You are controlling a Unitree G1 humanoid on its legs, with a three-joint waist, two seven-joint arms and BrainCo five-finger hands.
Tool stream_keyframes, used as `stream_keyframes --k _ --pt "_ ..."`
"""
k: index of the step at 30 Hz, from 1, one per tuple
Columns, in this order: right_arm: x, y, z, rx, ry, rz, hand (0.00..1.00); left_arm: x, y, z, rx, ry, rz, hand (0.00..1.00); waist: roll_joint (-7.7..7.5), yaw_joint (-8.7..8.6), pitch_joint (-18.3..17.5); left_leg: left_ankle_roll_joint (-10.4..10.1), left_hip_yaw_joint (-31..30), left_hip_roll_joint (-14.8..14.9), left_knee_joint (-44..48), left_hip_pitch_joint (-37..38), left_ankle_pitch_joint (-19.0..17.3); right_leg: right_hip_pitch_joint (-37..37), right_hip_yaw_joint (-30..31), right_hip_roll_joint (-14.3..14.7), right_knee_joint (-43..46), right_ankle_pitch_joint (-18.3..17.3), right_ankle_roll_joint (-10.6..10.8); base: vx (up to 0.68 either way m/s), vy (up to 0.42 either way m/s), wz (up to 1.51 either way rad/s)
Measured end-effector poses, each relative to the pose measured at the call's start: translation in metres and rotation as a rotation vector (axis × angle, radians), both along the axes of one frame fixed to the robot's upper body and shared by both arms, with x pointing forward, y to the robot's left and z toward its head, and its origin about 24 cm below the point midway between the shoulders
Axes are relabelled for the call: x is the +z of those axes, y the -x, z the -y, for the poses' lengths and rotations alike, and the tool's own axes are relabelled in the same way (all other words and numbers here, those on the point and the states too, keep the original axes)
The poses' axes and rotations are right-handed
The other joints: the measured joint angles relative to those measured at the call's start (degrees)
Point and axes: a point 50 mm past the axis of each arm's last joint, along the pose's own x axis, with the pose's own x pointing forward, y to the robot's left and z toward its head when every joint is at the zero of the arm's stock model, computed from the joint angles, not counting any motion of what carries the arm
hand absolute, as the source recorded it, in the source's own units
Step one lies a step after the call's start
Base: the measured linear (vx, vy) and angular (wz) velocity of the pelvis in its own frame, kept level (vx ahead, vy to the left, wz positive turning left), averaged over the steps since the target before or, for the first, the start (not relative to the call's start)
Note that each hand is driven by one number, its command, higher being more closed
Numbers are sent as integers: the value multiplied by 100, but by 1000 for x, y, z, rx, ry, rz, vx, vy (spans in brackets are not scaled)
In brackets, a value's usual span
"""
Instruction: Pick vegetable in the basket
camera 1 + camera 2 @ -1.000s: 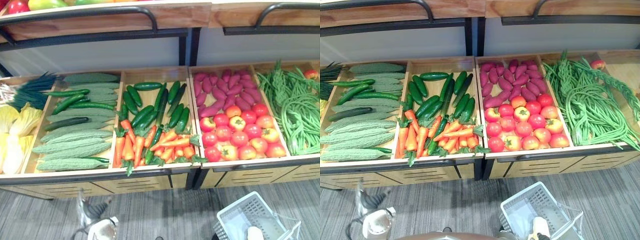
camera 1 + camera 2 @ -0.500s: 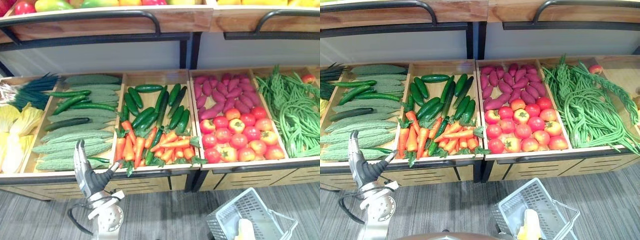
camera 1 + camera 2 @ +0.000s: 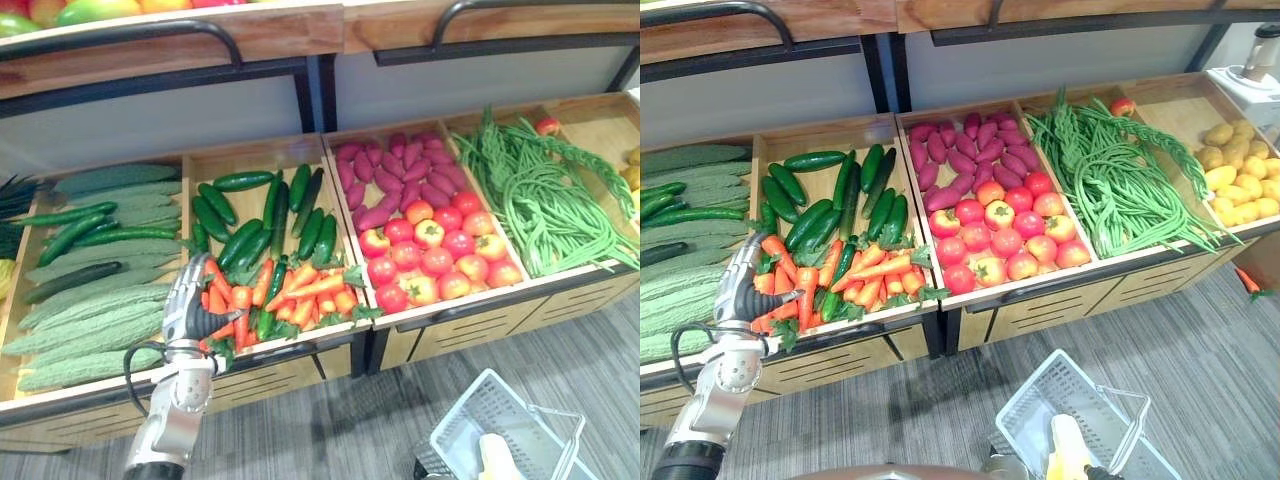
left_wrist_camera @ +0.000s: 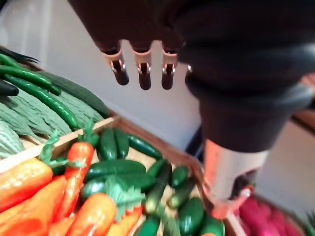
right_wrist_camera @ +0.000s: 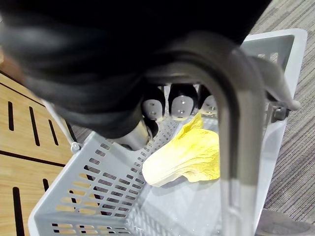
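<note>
Left robot hand (image 3: 188, 300) hovers released, fingers straight, over carrots (image 3: 290, 290) at front of bin (image 3: 255, 152) w/ cucumbers (image 3: 243, 240) behind, prob. to grab one, while right robot hand (image 5: 179, 103) clenches basket (image 5: 88, 196) handle (image 5: 231, 162), keeping it ready, yellow leafy veg (image 5: 189, 155) already inside.

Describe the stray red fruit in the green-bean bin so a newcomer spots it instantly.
Start at the lower wooden display, then find the compartment heaped with long green beans, just right of the tomatoes. At its back edge lies a single round red fruit. It is the one round, red thing among thin green pods, apart from the tomato pile next door.
</note>
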Motion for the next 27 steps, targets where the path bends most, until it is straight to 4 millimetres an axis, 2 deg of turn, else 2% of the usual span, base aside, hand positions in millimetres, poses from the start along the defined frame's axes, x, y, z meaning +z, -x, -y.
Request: stream_keyframes --k 8,16,27 --pt "4 -6 6 27 17 25 100 -18 -20 18 -145 -74 -165 0 81 10 67 -9 288 10 61 -14 -65 -176 320 34 7 61 4 -35 -22 -17" --pt "5 -15 5 45 24 47 100 -19 -33 30 -197 -97 -183 0 138 -9 203 -42 457 36 61 -2 -100 -295 512 85 42 67 3 -18 -35 -14" --pt "8 -25 5 73 35 72 100 -18 -49 33 -191 -119 -201 0 149 -6 365 -54 607 49 73 13 -141 -424 730 123 109 68 4 -23 -37 -10"
